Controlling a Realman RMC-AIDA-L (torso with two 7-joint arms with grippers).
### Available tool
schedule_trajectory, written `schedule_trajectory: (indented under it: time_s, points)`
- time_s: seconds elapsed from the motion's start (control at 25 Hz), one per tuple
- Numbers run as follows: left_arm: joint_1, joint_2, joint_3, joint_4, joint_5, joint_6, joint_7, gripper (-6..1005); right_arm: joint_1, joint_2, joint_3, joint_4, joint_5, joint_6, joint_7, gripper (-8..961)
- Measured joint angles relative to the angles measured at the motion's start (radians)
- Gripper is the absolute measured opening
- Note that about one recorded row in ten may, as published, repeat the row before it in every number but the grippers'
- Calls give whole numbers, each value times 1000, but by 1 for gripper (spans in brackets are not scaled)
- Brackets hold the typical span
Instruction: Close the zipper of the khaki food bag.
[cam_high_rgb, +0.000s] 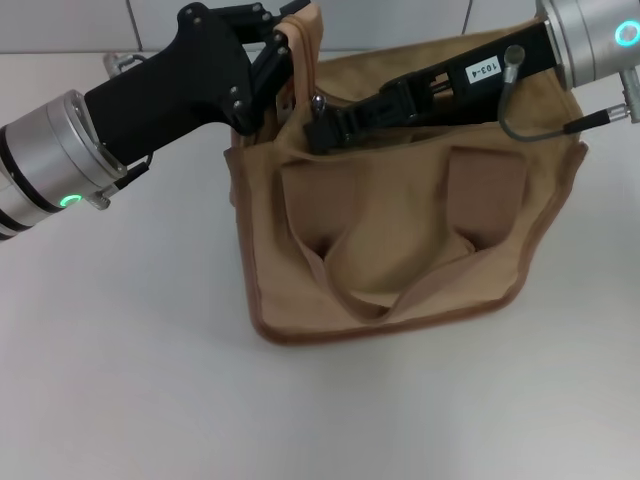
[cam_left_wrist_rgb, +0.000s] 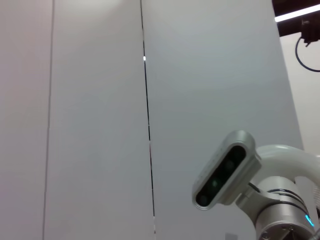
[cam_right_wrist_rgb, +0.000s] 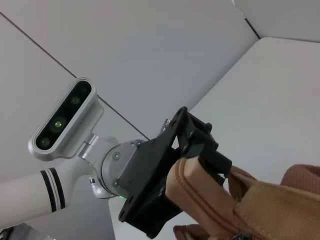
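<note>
The khaki food bag (cam_high_rgb: 400, 240) stands on the white table, its strap patches and looped handle (cam_high_rgb: 390, 298) facing me. My left gripper (cam_high_rgb: 285, 65) is shut on the bag's raised fabric end at the top left; the right wrist view shows it (cam_right_wrist_rgb: 200, 150) clamping that end beside the zipper track (cam_right_wrist_rgb: 200, 197). My right gripper (cam_high_rgb: 322, 125) reaches in from the upper right along the bag's top. It is partly open at the small silver slider (cam_high_rgb: 318, 101), near the left end. The arm hides most of the zipper in the head view. The left wrist view shows no bag.
The white table (cam_high_rgb: 120, 350) extends to the front and left of the bag. A tiled wall stands behind. The other arm's wrist camera (cam_left_wrist_rgb: 225, 170) shows in the left wrist view and in the right wrist view (cam_right_wrist_rgb: 62, 120).
</note>
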Motion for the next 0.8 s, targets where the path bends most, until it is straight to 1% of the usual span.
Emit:
schedule_trajectory:
  time_s: [0.16,0.32,0.48,0.8]
  points:
    - [1,1,2,-1,-3,5,-6,30,-3,0,-4,-5,2,17,-6,327]
    - [-3,0,4,-3,-3,7,-6,30,-3,7,-7,-6,3,35,-12,324]
    - [-17,0,-1,-33,-16,-1,1,30,-4,11,-7,-8,4,40,-20,322]
    - [-24,0,-2,-52,-29,-4,3,30,-8,15,-5,-8,4,51,-22,317]
